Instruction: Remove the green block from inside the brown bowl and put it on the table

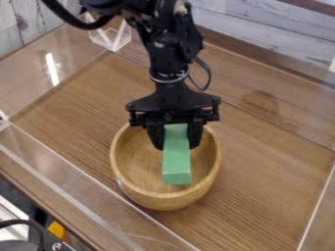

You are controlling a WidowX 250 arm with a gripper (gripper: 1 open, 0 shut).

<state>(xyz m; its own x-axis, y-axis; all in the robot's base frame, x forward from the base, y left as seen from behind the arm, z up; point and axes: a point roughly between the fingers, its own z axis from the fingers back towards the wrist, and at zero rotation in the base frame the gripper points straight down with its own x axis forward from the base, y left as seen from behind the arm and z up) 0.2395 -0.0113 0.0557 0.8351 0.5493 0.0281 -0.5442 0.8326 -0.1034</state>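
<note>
The green block (175, 163) is held about level inside the brown bowl (135, 191), its near end toward the near rim and its far end toward the far rim. My gripper (173, 135) points straight down into the bowl, with its two black fingers on either side of the block's far end, shut on it. The bowl sits on the wood-grain table (268, 123), near the front edge.
Clear acrylic walls (53, 147) run along the table's front and left edges, close to the bowl. The arm's black links and cables (164, 44) rise behind the bowl toward the back left. Bare tabletop lies to the right and behind.
</note>
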